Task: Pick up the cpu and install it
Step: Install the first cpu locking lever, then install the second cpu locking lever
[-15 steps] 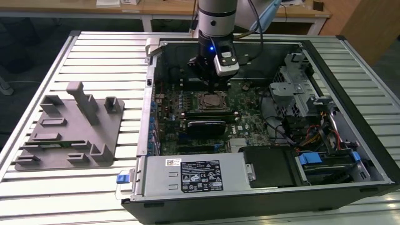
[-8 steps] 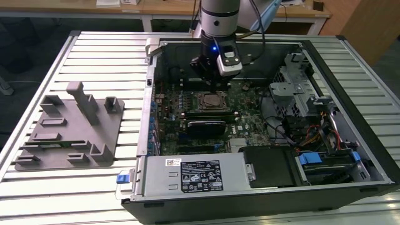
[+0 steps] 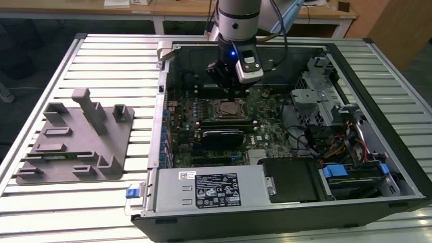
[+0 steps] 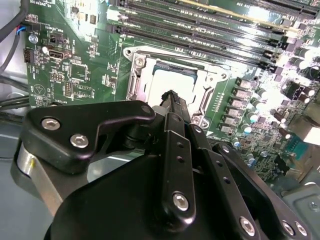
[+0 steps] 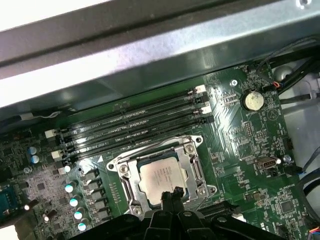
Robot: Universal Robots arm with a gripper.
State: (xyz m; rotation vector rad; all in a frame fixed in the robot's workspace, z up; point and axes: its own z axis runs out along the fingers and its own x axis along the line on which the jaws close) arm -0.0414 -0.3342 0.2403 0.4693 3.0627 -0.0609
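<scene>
The small flat silvery-grey square cpu (image 5: 162,178) lies seated inside the silver-framed socket (image 5: 192,167); the black gripper (image 5: 170,195) — fingertips together, empty — is best held level directly above it.

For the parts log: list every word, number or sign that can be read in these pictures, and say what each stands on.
Only "DELL" reads well enough to quote.
Dark label on the grey metal power supply box: print too small.
Silvery-grey square cpu: faint marks, blurred.
Green motherboard: white lettering, "DELL"; the rest too small.
</scene>
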